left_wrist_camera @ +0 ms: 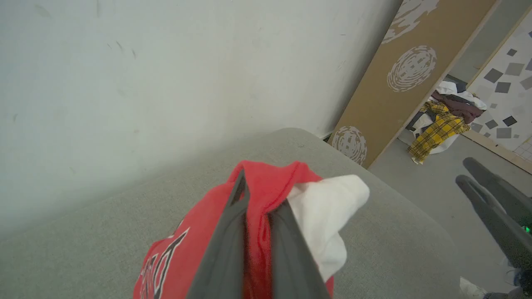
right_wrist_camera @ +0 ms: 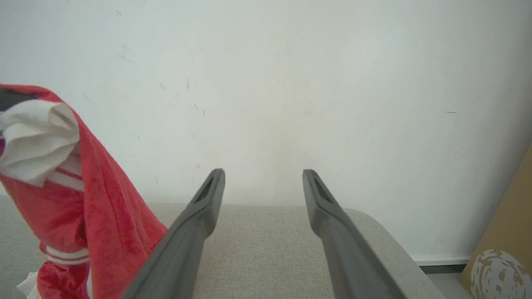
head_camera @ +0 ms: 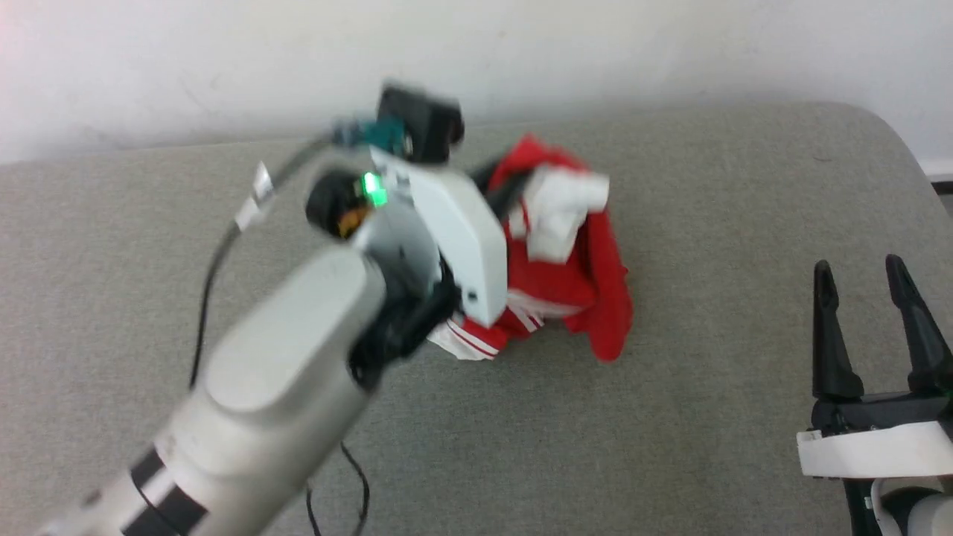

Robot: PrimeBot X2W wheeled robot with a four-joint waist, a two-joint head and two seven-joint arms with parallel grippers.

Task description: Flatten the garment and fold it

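Garment [head_camera: 588, 283] hangs bunched from my left gripper over the grey surface [head_camera: 670, 447], just past centre toward 1 o'clock in my head view, close to the white wall [head_camera: 595, 52]. It is red, with a white sleeve crumpled at its top and white-striped trim at its 7 o'clock edge.

My left arm comes in from 7 o'clock, and its wrist covers the garment's left side. In the left wrist view, the left gripper [left_wrist_camera: 260, 191] has its jaws nearly together, pinching a raised red fold, with the white sleeve just beside the fingers at 3 o'clock. Black-and-white lettering shows at 7 o'clock there, but it is cut off and creased and I cannot read it.

My right gripper [head_camera: 858, 262] is at 4 o'clock in the head view, well apart from the garment, jaws spread wide and holding nothing. From its own camera the red cloth hangs at 9 o'clock.

A brown board [left_wrist_camera: 399, 83] with pale round prints leans on the wall at 2 o'clock in the left wrist view, with a clothes pile [left_wrist_camera: 440, 124] beside it.
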